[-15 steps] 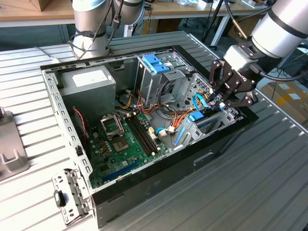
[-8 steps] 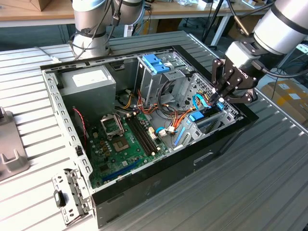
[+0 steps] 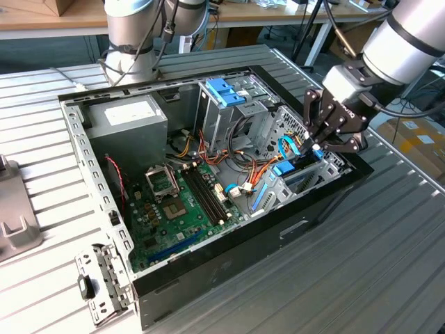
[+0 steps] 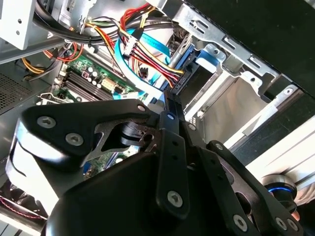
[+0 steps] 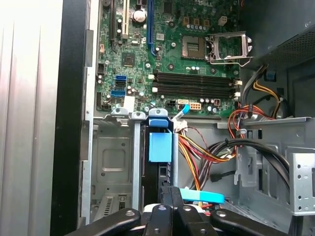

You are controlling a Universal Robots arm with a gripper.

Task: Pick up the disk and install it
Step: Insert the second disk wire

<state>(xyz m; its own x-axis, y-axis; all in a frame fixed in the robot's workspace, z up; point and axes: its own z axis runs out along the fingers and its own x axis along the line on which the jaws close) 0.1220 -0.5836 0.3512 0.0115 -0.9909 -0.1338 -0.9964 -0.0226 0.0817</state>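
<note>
An open computer case [image 3: 208,306] lies flat on the ribbed metal table [image 3: 389,264], its green motherboard [image 3: 174,209] facing up. The pincer [image 3: 311,144] reaches down into the end of the case nearest the table's edge on the exterior view's right, among blue and multicoloured cables [image 3: 268,170]. In the first wrist view the pincer [image 5: 171,192] has its black fingers [image 5: 165,196] drawn close together over the edge of the disk [image 5: 158,172], which stands on edge in a narrow metal bay [image 5: 114,162] beside the motherboard [image 5: 197,54]; a blue plastic tab [image 5: 160,146] lies on it just ahead of the fingertips. The grip looks closed on the disk, though the contact itself is partly hidden. In the second wrist view the pincer [image 4: 170,98] points into the same bay [image 4: 221,108], next to a blue ribbon cable [image 4: 130,69] and a red, yellow and black wire bundle [image 4: 152,56]. An upright metal cage with a blue top [image 3: 226,94] stands further inside the case, beside a grey metal box [image 3: 128,118]
</note>
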